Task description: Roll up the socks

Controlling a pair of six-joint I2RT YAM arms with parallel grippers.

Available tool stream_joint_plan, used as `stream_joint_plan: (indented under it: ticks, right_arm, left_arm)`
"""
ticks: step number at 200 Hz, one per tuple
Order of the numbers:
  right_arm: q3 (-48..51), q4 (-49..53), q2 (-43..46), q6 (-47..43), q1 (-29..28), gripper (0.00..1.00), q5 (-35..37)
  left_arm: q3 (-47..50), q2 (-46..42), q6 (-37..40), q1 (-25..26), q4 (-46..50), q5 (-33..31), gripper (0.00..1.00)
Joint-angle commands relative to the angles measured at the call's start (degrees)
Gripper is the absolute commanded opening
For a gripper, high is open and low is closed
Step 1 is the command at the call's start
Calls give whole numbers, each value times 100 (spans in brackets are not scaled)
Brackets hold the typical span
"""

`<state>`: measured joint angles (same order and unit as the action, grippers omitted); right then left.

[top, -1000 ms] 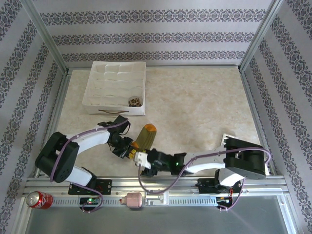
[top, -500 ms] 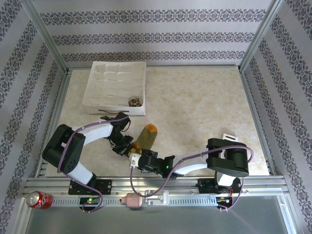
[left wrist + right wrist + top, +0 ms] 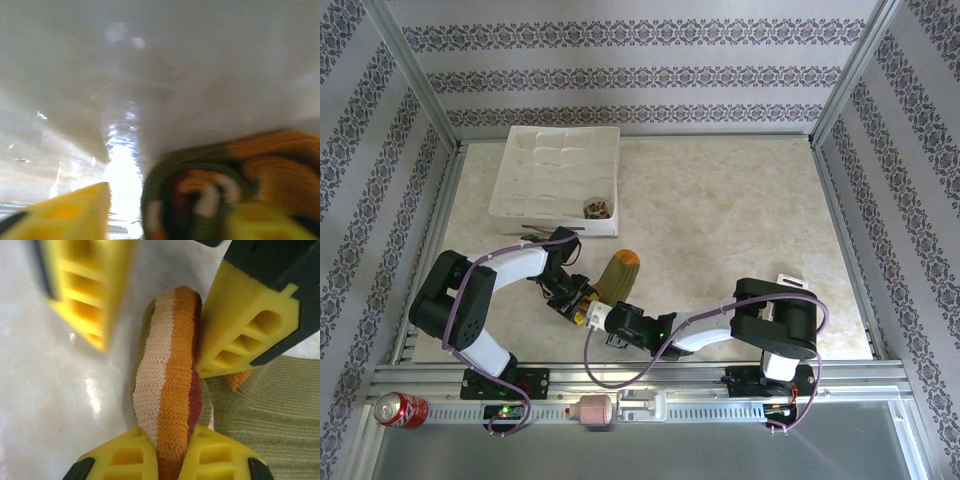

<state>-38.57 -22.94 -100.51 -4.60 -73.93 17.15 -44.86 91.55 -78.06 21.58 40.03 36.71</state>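
Olive sock: roll starting at the cuff, both end effectors on the job.

The right end effector (image 3: pixel 170 435) is clenched on the striped cuff (image 3: pixel 165 365) of the olive sock (image 3: pixel 617 277), with fabric pinched between its yellow fingers (image 3: pixel 122 457). The left end effector (image 3: pixel 152 354) is spread wide and straddles the same cuff fold, one finger touching it and the other apart. The sock body lies flat on the tabletop (image 3: pixel 720 200), orange toe (image 3: pixel 629 259) at the far end, near the white organizer (image 3: pixel 510 190). The brown sock (image 3: pixel 597 208) sits bundled in its near-right compartment and looks done. Judgement: this is the early roll of the second sock. Next, the left needs to close on the fold and turn it toward the toe, with the right releasing in sync, or the fold springs open.
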Motion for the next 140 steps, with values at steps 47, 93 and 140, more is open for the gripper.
stream_joint_plan:
  ticks: [47,93,140]
  right_arm:
    - [754,810,-45,866,944,0,-2379]
    - [807,728,-359,1496,1496,0,-3407]
    - [877,649,-666,2008,1817,0,-4152]
  left_arm:
    - [191,-1447,62,-452,413,-307,95]
    - [1043,-2500,-247,-427,-1210,270,75]
    - [1153,-2190,391,-243,-1797,560,57]
